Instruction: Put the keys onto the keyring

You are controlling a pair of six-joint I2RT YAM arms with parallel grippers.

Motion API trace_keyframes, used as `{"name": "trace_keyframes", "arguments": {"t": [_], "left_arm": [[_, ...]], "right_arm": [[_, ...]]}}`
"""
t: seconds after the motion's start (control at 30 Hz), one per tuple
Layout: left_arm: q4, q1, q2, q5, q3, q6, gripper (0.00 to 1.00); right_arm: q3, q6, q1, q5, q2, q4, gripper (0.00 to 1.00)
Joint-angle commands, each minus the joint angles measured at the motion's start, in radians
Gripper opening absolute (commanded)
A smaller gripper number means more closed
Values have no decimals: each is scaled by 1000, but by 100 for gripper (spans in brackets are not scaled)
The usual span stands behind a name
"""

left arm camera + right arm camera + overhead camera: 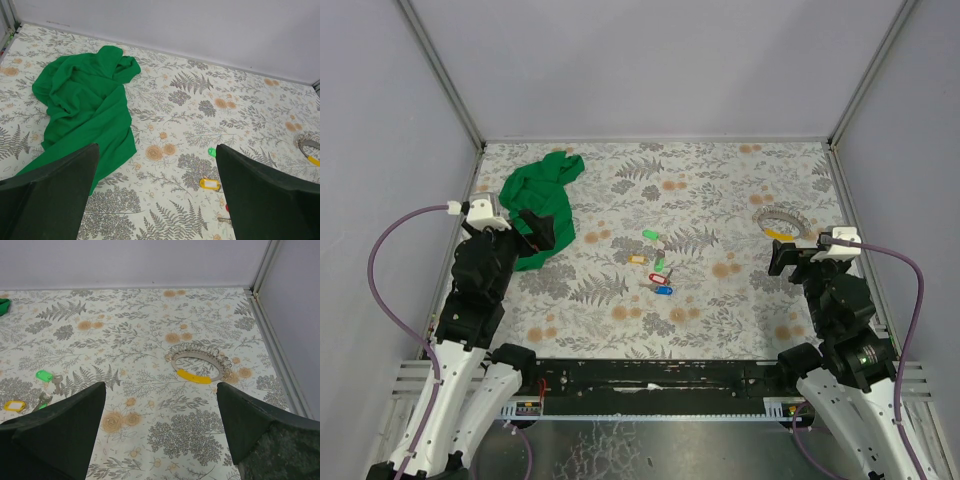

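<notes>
The keys [657, 264] lie loose in the middle of the table, with green, yellow, red and blue tags. The left wrist view shows a green tag [212, 151] and a yellow tag [209, 184]; the right wrist view shows a green tag [44, 375] and a yellow one [15, 405]. The keyring [781, 221], a silver-grey wire ring with a yellow section, lies at the right; it also shows in the right wrist view [197, 362]. My left gripper [535, 232] [157, 200] is open and empty, left of the keys. My right gripper [785, 258] [160, 435] is open and empty, just short of the keyring.
A crumpled green cloth [542, 205] lies at the back left, under and beside my left gripper; it also shows in the left wrist view [85, 105]. Grey walls with metal posts close in the table on three sides.
</notes>
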Motion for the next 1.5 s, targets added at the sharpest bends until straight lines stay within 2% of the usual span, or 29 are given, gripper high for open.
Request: {"name": "trace_keyframes", "arguments": {"t": [0.0,0.33,0.53,0.77,0.87,0.97,1.2,1.47], "left_arm": [[72,9,-18,6,-9,-6,100],[34,6,-3,13,-5,-84,100],[18,-2,-14,46,-9,-66,100],[24,-22,-27,24,-30,-28,100],[23,-29,-26,20,-36,-22,100],[18,-39,-26,4,-35,-15,100],[16,-49,-23,44,-41,-4,100],[15,-49,-12,67,-45,8,100]], "right_arm": [[9,24,-9,-9,6,73,99],[46,60,-8,-74,151,55,99],[180,78,-8,-122,445,-31,99],[206,32,-19,-81,673,37,99],[206,53,-92,-136,770,92,100],[207,100,-200,-259,860,168,95],[268,79,-286,-282,1095,296,83],[380,-2,-360,-343,1320,274,71]]}}
